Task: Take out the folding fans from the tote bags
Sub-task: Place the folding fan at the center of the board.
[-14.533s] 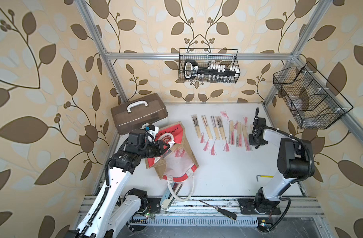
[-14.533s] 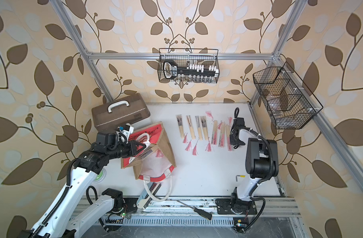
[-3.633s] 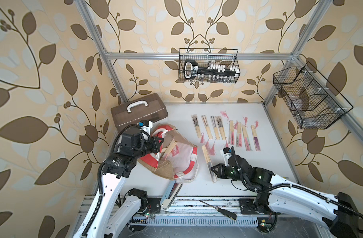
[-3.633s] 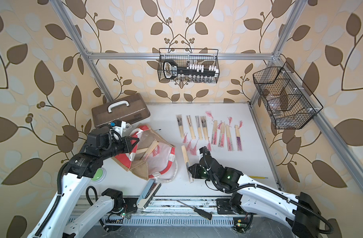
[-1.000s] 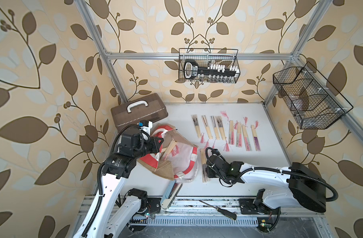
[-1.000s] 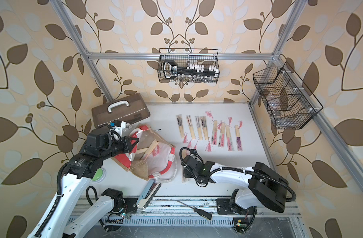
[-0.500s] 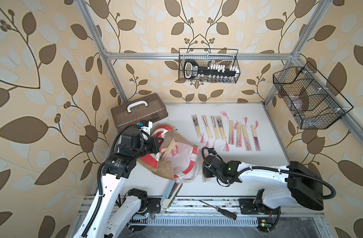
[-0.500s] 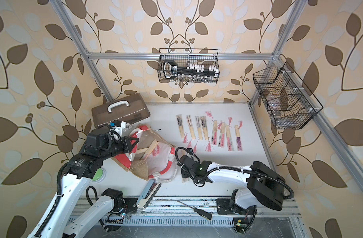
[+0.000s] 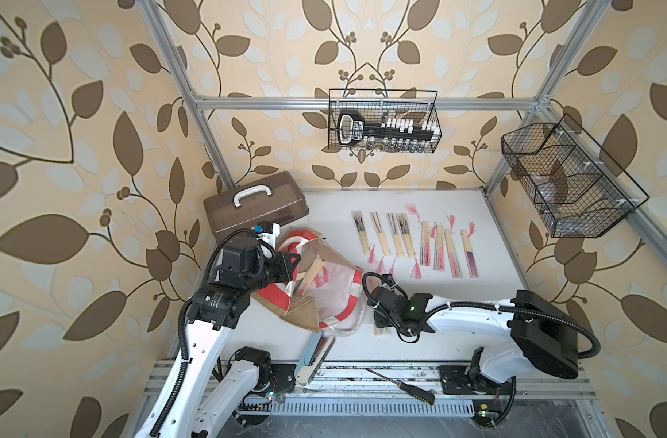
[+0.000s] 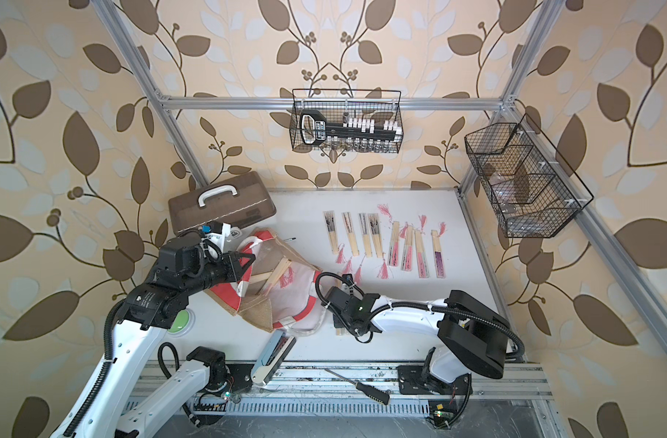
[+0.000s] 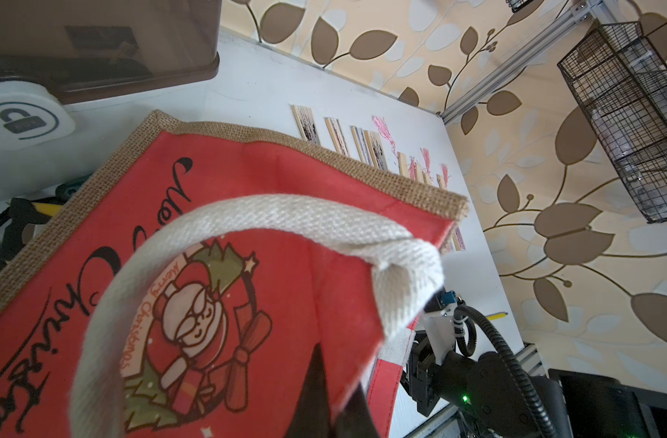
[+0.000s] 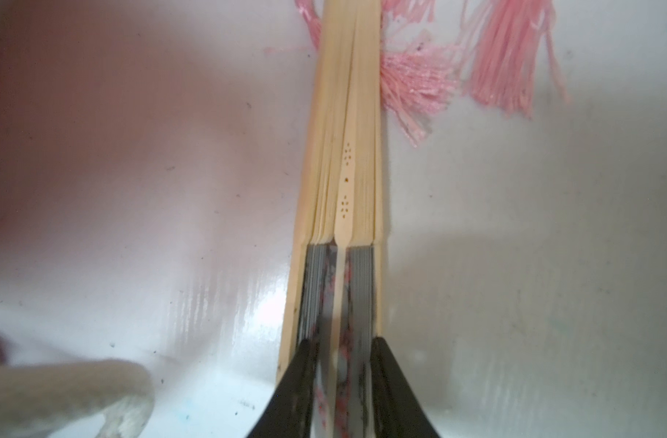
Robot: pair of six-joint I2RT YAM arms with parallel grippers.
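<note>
L gripper (image 9: pixel 292 264) was pressed shut on the rim of the brown jute tote bag w/ red-and-white panels (image 9: pixel 303 313). That side was lifted, w/ the mouth open toward the R arm. In the left wrist view its black tips pinched the red Santa-print panel, and the white woven handle (image 11: pixel 248 216) looped across in front. The bag lay on its side at the left of the white tabletop (image 9: pixel 457 303), just in front of the brown plastic case w/ white handle (image 9: pixel 256 206). Inside, on the whitish lining, a small bunch of bamboo-ribbed folding fans w/ pink tassels (image 9: pixel 312 273) lay tilted, seen in both top views (image 10: pixel 277 275).

R gripper (image 9: pixel 380 321) sat low on the table just beside the bag's mouth, over one slim closed fan w/ pale bamboo ribs and dark printed paper (image 12: pixel 343 170). In the right wrist view its black fingers (image 12: pixel 390 379) pinched the paper end from both sides, w/ the fan filling the gap btwn them. The fan lay flat on the tabletop, w/ loose pink tassels (image 12: pixel 415 87) near its rib end.

Eight closed fans (image 9: pixel 425 242) lay in a row toward the back of the table, apart from the bag. Some were dark, some pink, one purple.

A light-blue stapler-like tool (image 9: pixel 313 358) lay at the front edge, just beside the bag. A black-handled screwdriver (image 9: pixel 404 386) lay on the front rail.
</note>
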